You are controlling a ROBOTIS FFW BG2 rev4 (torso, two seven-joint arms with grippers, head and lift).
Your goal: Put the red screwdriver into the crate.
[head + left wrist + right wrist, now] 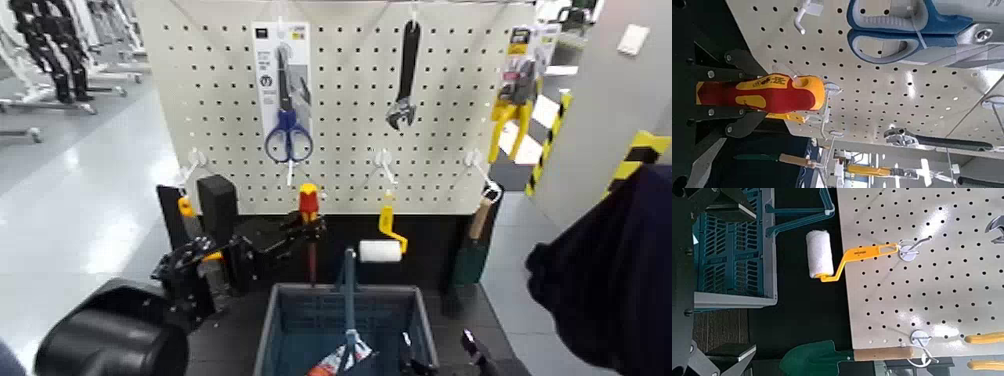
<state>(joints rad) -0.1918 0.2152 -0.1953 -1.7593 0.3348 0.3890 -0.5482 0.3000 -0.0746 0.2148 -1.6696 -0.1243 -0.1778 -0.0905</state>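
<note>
Nearest in head view: rectangular blue-grey slotted plastic crate with tall blue central handle, sitting low centre; something red and white lies inside it, can't tell what. Crate also seen in right wrist view, slotted walls and handle clear.

Left gripper is just beyond the crate on the robot's left side, black arm reaching in toward the board, jaws closed on the small red screwdriver with yellow-banded handle and thin dark shaft. Screwdriver stands upright at the base of the board, handle up, shaft pointing down behind the crate's far edge, not in the crate. Left wrist view confirms it: black fingers clamp both sides of the red and yellow handle, the handle's yellow end close to a white hook on the board.

Right gripper is seen at the bottom of head view and at the edge of its own wrist view, dark parts, can't tell jaw state; it sits near the crate's right side facing the board.

Next back, hanging low on the white pegboard: yellow-handled paint roller with white sleeve, just right of the screwdriver, and a green-bladed wooden-handled trowel further right.

Higher on the board: blue-handled scissors in packaging, black adjustable wrench, yellow-handled pliers on a card
</note>
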